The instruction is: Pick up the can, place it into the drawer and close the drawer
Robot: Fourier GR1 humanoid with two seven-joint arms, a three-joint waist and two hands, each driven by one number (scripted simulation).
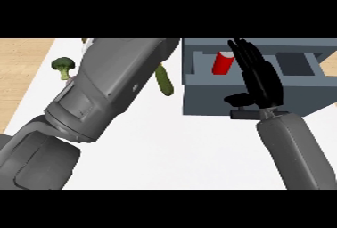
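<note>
Fingers [245, 55] of the right hand [262, 87] were straight and pressed together, gripping nothing, just right of the can [223, 63]. It stood in the left compartment of the drawer [217, 99], so release looked done and only the push shut seemed left. The drawer sat open on the bench [171, 142]. The left forearm [105, 84] crossed the view, its hand cut off at the top edge, partly hiding a green vegetable [166, 82]. Broccoli [63, 66] lay well apart.

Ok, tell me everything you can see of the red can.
The can is a plain red cylinder with a lighter top rim, no label visible. It stands nearly upright inside the open grey drawer, in its left compartment. The right hand, fingers straight, is beside it on the right; contact cannot be told.
</note>
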